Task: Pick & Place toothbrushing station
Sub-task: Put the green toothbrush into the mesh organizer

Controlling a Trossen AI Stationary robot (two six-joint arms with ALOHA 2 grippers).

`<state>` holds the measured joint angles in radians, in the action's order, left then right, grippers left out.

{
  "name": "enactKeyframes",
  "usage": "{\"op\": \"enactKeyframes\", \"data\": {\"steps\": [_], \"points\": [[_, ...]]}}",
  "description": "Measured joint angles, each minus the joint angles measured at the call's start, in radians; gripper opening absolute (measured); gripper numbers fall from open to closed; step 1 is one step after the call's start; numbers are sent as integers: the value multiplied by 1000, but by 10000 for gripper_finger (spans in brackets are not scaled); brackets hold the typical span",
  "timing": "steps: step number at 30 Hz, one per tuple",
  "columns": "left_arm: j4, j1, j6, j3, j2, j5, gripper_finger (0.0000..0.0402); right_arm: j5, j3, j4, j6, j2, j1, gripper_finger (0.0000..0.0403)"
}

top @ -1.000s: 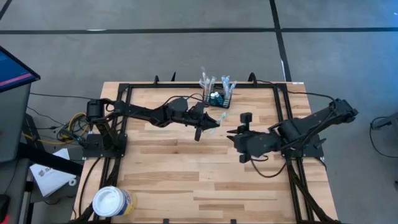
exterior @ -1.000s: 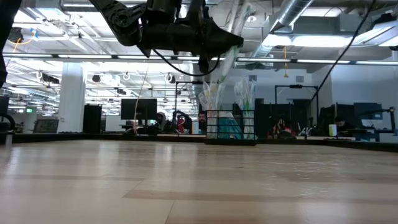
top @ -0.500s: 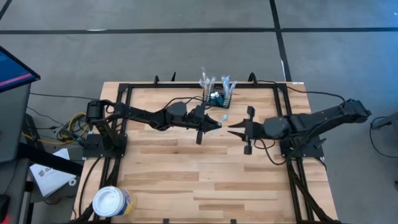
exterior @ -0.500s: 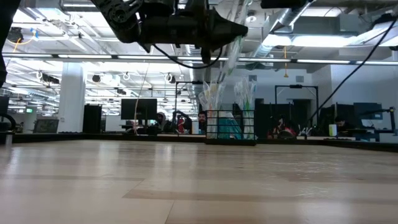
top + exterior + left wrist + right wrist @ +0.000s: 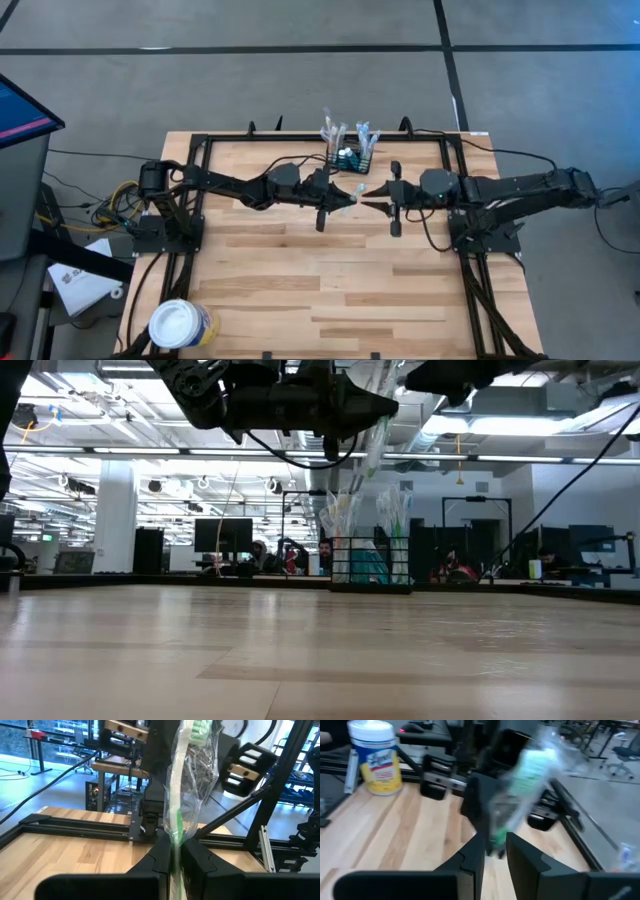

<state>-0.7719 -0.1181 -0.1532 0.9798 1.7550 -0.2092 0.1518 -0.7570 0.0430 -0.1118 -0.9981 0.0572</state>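
Toothbrushing station (image 5: 349,157) contents indistinct, wrapped toothbrush (image 5: 186,790) blurred between both jaws

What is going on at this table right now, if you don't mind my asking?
The left gripper is shut on a plastic-wrapped green toothbrush, holding it above the middle of the wooden table. The right gripper faces it nose to nose, its fingers just short of the wrapper, apparently for a handover. The black wire-mesh caddy, already holding wrapped toothbrushes, stands at the table's far edge; a white wipes tub sits at a near corner.
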Motion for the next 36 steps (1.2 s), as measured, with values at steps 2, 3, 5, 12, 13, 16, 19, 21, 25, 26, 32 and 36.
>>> {"op": "enactKeyframes", "data": {"steps": [2,3,5,12,13,16,19,21,25,26,32,36], "points": [[0,0,0,0,0,0,14,-6,0,5,0,0,-30,70],[0,0,0,0,0,0,14,-14,0,6,0,0,-45,70],[0,0,0,0,0,0,14,-59,0,5,0,0,-74,70],[0,0,18,0,0,0,14,-223,0,-5,-30,0,-171,70],[0,0,18,0,0,0,14,-267,0,-11,-33,0,-183,70],[0,0,18,0,0,0,14,-332,1,3,-48,0,-225,70],[0,0,18,0,0,0,14,-385,53,-89,-28,0,-273,70],[0,0,18,0,0,0,14,-458,103,-187,-1,6,-297,70],[0,0,23,0,0,6,14,-525,180,-348,33,7,-311,70],[0,0,24,0,0,13,14,-522,193,-382,40,5,-313,70],[0,0,26,0,0,26,14,-529,223,-476,75,-5,-311,70],[0,0,26,0,0,26,14,-529,223,-486,80,-5,-314,70]]}}
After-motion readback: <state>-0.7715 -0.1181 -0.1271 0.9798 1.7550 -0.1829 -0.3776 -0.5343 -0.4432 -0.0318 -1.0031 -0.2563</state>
